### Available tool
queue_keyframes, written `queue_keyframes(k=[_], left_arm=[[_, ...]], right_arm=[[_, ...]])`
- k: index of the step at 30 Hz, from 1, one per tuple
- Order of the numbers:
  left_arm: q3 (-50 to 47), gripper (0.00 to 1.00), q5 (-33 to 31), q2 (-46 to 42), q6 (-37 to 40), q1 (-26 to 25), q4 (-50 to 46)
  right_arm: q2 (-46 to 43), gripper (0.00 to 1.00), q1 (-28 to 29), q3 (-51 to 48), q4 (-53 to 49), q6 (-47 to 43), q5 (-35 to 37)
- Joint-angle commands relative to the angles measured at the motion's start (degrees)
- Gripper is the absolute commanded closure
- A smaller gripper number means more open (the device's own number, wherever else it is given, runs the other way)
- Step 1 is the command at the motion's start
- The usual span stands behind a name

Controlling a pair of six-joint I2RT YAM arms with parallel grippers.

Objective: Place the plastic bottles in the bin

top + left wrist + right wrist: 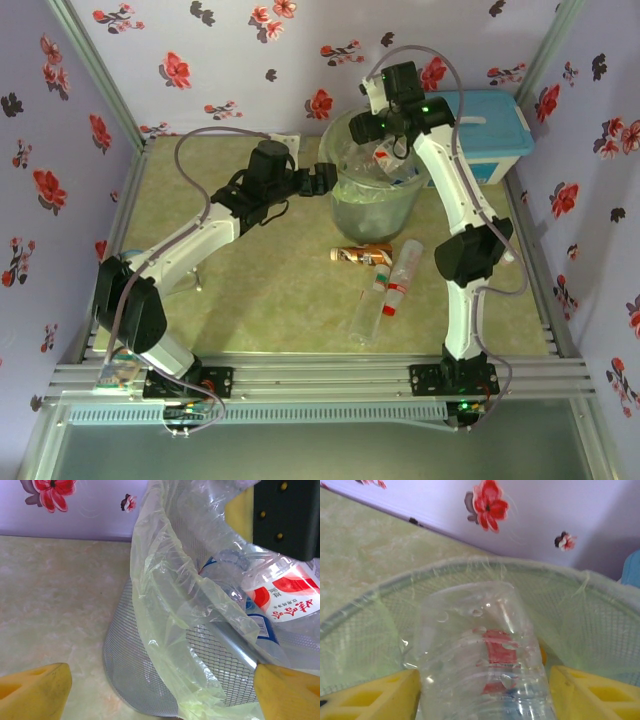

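While over bin [370,597], bottle [480,645] between right fingers [592,692]

The left arm [190,240] stretches low, forward and rightward, the left gripper [322,178] with jaws wide apart and nothing between them. The right arm [462,210] stands tall, wrist bent left; the right gripper [384,140] clamps a clear bottle [480,650] between its yellow fingers [375,697].

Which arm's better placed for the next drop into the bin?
Right. The right gripper holds a clear bottle over the open bin, so it probably only needs to let go. The left gripper is open beside the bin, holding no bottle.
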Motion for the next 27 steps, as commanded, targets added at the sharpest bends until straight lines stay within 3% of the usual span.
queue_keyframes(k=[1,3,8,11,22,27], left_arm=[[1.00,0.06,0.26,1.83,-0.83,0.37,0.75],[1.08,0.06,0.28,1.96,-0.82,0.38,0.79],[1.09,0.06,0.28,2.12,-1.00,0.41,0.70],[1.08,0.06,0.28,2.14,-1.13,0.45,0.63],[0.73,0.06,0.28,2.22,-1.88,0.41,1.14],[0.64,0.06,0.28,1.86,-1.68,0.53,1.02]], right_arm=[[1.11,0.35,-0.30,1.95,-6.63,0.03,-0.72],[0.98,0.39,-0.30,1.95,-7.93,-0.71,1.49],[0.40,0.38,-0.44,3.36,-10.38,-2.63,10.91],[0.02,0.39,-0.91,4.93,-11.43,-3.16,12.60],[2.79,0.45,-1.63,0.63,-10.08,1.49,-3.37],[4.94,0.46,-0.45,2.60,-8.79,3.95,-6.23]])
